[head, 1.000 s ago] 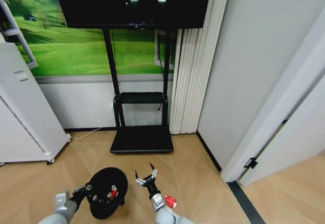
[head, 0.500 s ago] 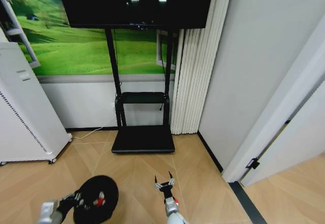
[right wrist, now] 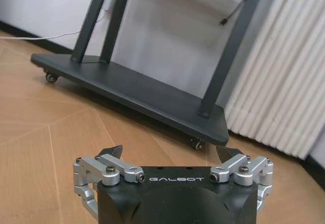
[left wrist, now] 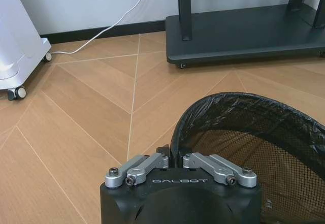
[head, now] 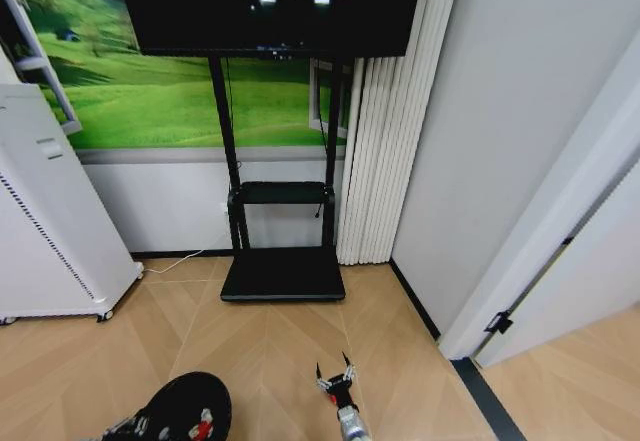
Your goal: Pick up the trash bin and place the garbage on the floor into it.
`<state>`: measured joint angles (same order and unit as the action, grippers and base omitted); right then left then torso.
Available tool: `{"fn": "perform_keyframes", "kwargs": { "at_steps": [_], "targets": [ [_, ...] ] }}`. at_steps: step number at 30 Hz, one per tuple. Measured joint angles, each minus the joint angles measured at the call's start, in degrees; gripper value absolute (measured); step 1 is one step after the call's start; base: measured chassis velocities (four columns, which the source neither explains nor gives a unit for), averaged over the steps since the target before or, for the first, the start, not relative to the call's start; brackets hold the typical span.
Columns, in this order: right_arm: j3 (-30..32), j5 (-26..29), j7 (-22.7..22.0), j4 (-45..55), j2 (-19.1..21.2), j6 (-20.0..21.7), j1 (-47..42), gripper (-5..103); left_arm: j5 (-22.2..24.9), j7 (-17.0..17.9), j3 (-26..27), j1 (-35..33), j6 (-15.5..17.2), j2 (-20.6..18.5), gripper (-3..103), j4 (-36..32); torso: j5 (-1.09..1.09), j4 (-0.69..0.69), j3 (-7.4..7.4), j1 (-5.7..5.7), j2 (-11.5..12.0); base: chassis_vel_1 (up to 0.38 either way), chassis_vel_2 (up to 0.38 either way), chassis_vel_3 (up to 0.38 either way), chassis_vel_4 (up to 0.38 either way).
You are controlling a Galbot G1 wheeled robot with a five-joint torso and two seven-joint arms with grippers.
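Low at the head view's bottom edge, left of centre: the trash bin, round, black, lined with a black bag, above the floor. Pinching the bin's left rim: the left claw, fingers pressed together on the liner edge, mesh wall visible inside the bin. Just right of the bin, near but apart: the right claw, fingers spread wide, holding nothing, above a red piece of garbage on the herringbone boards. Beyond both, against the wall: the flat black TV stand base, with a white cabinet at far left.
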<state>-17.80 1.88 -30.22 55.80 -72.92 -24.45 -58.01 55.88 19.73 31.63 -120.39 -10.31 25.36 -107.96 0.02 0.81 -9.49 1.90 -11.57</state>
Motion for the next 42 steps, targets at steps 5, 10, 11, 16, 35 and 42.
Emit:
{"fn": "perform_keyframes", "kwargs": {
  "at_steps": [5,10,11,16,35,42],
  "targets": [
    [-5.0,-1.5,3.9,-1.8,7.0,-3.2,3.8,100,-0.9,-0.7,0.1,-0.2,-0.1,1.5,7,0.6,0.0,-0.01,0.0,0.0,0.0,0.0,0.0,0.0,0.0],
    [-6.8,-5.7,8.5,-5.6,11.9,-7.5,4.4,100,-1.9,-2.2,-1.1,0.7,-0.7,3.5,7,1.8,0.0,0.02,0.0,0.0,0.0,0.0,0.0,0.0,0.0],
    [-6.8,-7.1,9.1,-6.7,11.9,-8.1,4.4,100,-2.1,-2.3,-1.4,0.9,-0.8,3.6,7,2.0,0.01,0.02,0.0,0.0,0.0,0.0,0.0,0.0,0.0],
    [-7.1,-10.2,10.2,-9.3,10.7,-8.5,4.7,100,-2.3,-3.0,-2.4,1.8,-0.9,4.0,7,3.1,-0.02,0.01,0.0,0.0,0.0,0.0,0.0,0.0,0.0],
    [-10.4,-9.7,14.6,-15.7,5.1,-10.3,7.1,100,-4.4,-4.2,3.8,-9.0,-1.3,4.2,8,3.6,-0.02,0.0,0.0,0.0,0.0,0.0,0.0,0.0,0.0],
    [-11.6,-4.5,17.0,-17.3,4.6,-10.3,7.1,100,-2.6,-3.5,4.0,-9.3,-1.3,2.7,8,3.5,-0.02,0.0,0.0,0.01,0.0,0.0,0.0,0.0,0.0]
  ]
}}
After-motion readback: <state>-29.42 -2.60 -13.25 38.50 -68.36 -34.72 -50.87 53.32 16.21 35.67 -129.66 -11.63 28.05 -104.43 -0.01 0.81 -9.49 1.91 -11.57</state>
